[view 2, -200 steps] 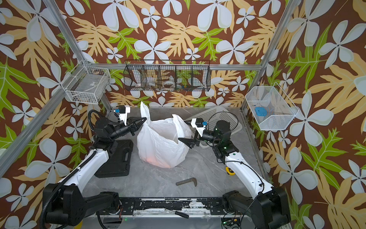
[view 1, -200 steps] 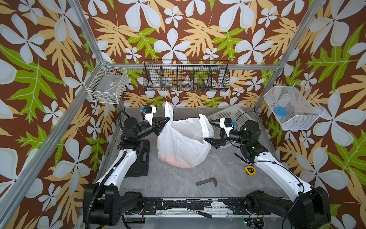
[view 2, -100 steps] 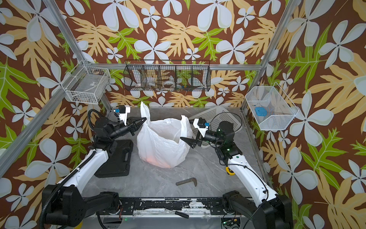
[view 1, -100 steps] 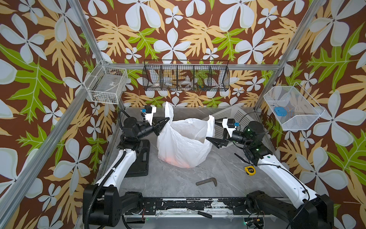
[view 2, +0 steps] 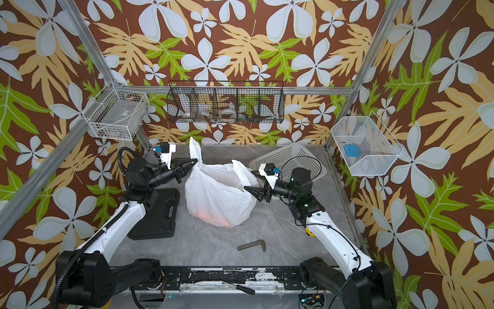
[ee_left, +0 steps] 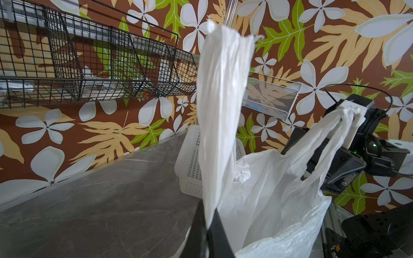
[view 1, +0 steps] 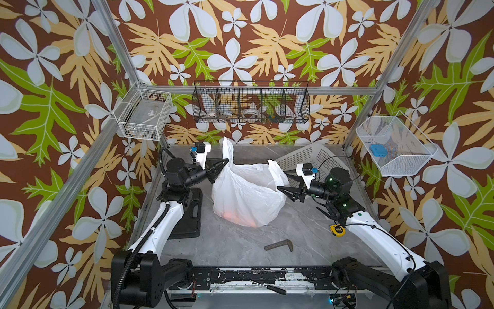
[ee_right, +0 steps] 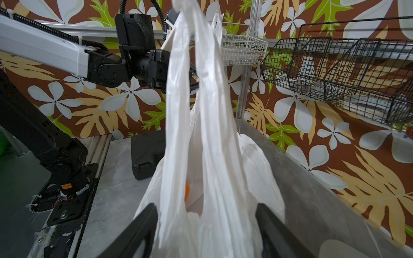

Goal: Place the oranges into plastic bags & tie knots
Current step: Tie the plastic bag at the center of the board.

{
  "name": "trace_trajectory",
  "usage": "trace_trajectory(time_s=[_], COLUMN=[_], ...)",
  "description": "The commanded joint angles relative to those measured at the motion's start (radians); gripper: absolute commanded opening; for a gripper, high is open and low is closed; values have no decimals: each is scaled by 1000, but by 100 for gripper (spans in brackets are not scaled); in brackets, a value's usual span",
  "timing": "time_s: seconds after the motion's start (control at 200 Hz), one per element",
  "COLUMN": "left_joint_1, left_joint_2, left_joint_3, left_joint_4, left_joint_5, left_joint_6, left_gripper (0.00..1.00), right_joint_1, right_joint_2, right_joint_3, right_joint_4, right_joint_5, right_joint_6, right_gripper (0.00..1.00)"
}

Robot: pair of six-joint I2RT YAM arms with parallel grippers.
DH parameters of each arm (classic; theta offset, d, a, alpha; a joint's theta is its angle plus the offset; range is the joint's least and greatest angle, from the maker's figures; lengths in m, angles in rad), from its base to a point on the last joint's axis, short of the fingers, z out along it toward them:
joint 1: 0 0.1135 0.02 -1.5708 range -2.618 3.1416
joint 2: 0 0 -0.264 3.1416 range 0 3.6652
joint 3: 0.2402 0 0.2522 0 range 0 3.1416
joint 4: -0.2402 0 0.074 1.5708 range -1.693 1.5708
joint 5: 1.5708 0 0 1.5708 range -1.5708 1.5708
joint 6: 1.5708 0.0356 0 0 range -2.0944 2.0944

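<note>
The white plastic bag (view 1: 246,198) (view 2: 216,198) stands in mid-table, seen in both top views. An orange glow (view 1: 235,216) from the oranges shows through its lower wall, and a sliver of orange (ee_right: 187,192) shows inside. My left gripper (view 1: 227,160) (ee_left: 209,225) is shut on the left handle (ee_left: 221,111), which rises straight up. My right gripper (view 1: 282,181) (ee_right: 205,207) is open at the bag's right rim. The right handle (ee_right: 201,111) rises between its fingers and rests against them. No knot is visible.
A white perforated basket (view 1: 302,157) leans at the back right, behind the right gripper. A black case (view 1: 189,214) lies under the left arm. An L-shaped metal piece (view 1: 279,244) and a yellow tape measure (view 1: 337,230) lie on the table near the front. Wire baskets (view 1: 251,103) hang on the walls.
The right gripper's jaws have narrowed around the bag's right handle, and the right arm has shifted slightly. The left gripper keeps its hold and has not moved.
</note>
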Motion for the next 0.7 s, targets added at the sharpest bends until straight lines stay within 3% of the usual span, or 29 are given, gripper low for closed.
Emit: trace_trajectory(time_s=[0.0,0.29,0.405,0.546,0.696], left_joint_1=[1,1,1,-23,-129], left_joint_2=[-3,-16,-47,-127,-203], left_joint_3=[9,4,12,20,137], left_joint_4=[44,78,91,48,-494], left_joint_5=[16,48,97,211,156], left_joint_6=[-15,-68,-104,-65,407], left_gripper=[0,0,0,0,0], right_joint_1=[2,3,3,3,25], right_joint_2=[0,-12,-46,-76,-19], right_joint_3=[15,47,109,286,514], right_joint_4=[3,-26,-121,-414,-803], right_joint_5=[-26,26,46,99,154], right_joint_6=[10,35,20,-23,-60], right_gripper=[58,0,0,0,0])
